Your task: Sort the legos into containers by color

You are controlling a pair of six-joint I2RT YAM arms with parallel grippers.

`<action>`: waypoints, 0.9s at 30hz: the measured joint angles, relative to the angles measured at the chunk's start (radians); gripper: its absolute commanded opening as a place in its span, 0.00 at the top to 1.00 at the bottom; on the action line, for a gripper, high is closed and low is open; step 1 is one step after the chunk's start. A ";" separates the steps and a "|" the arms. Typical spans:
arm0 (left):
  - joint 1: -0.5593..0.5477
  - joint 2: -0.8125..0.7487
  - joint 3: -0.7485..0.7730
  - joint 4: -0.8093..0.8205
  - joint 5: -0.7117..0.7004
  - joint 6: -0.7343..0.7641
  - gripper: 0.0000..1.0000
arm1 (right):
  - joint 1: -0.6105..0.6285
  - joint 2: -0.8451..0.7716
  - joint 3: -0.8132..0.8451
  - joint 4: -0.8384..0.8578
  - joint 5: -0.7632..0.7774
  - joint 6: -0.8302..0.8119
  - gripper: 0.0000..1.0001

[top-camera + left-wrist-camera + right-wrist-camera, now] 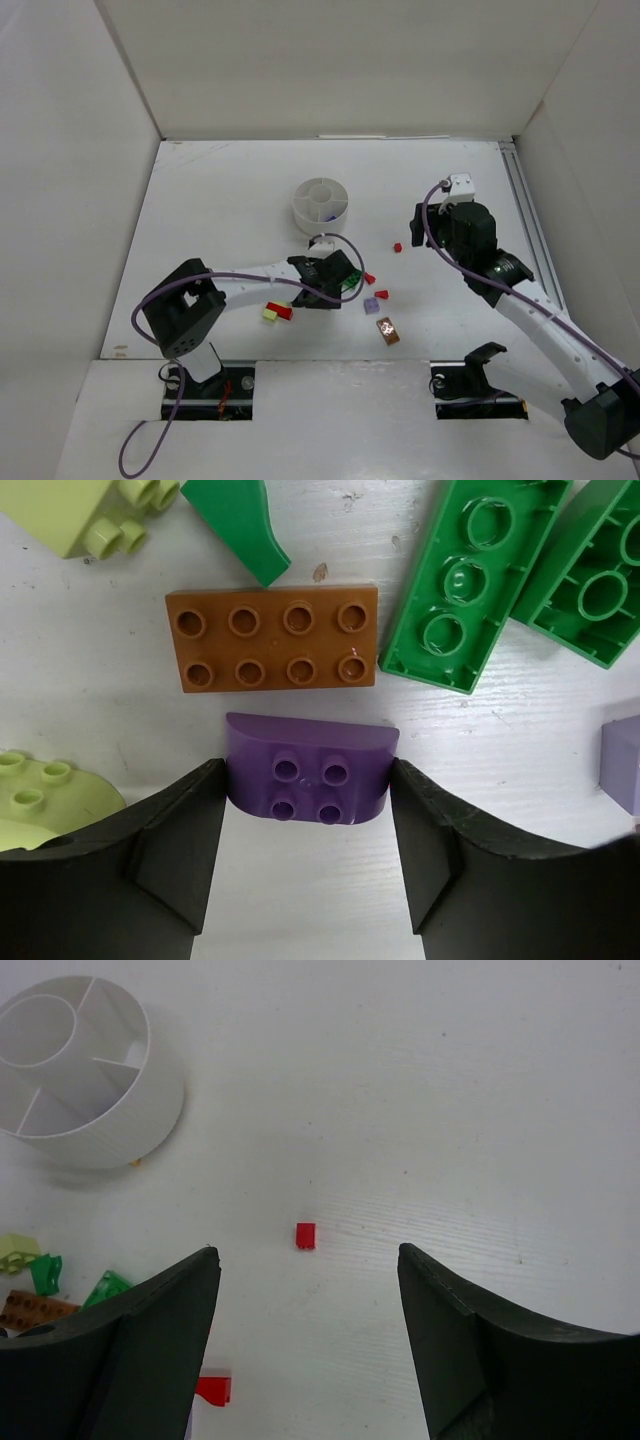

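My left gripper (307,770) is low over the table, its jaws touching both sides of a purple four-stud brick (307,780); in the top view it (338,272) is in front of the white divided dish (320,190). Beyond the purple brick lie an orange-brown brick (272,638), green bricks (470,580) and yellow-green bricks (85,510). My right gripper (305,1251) is open and empty above the table, with a small red brick (306,1235) just ahead between its fingers. The dish (75,1070) shows at that view's upper left.
More loose bricks lie in front of the dish: reds (369,278), a light purple one (371,305), an orange-brown one (388,330), and a yellow-green and red pair (276,312). A small purple piece (328,217) lies in one dish compartment. White walls enclose the table.
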 measured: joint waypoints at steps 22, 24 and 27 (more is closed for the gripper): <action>0.286 -0.031 0.436 0.177 0.075 0.119 0.59 | -0.113 -0.038 -0.008 -0.009 -0.027 0.001 0.23; 0.299 0.022 0.485 0.176 0.074 0.107 0.59 | -0.125 -0.037 -0.015 -0.011 -0.031 0.001 0.22; 0.300 0.079 0.512 0.173 0.073 0.079 0.59 | -0.138 -0.036 -0.018 -0.018 -0.036 0.001 0.22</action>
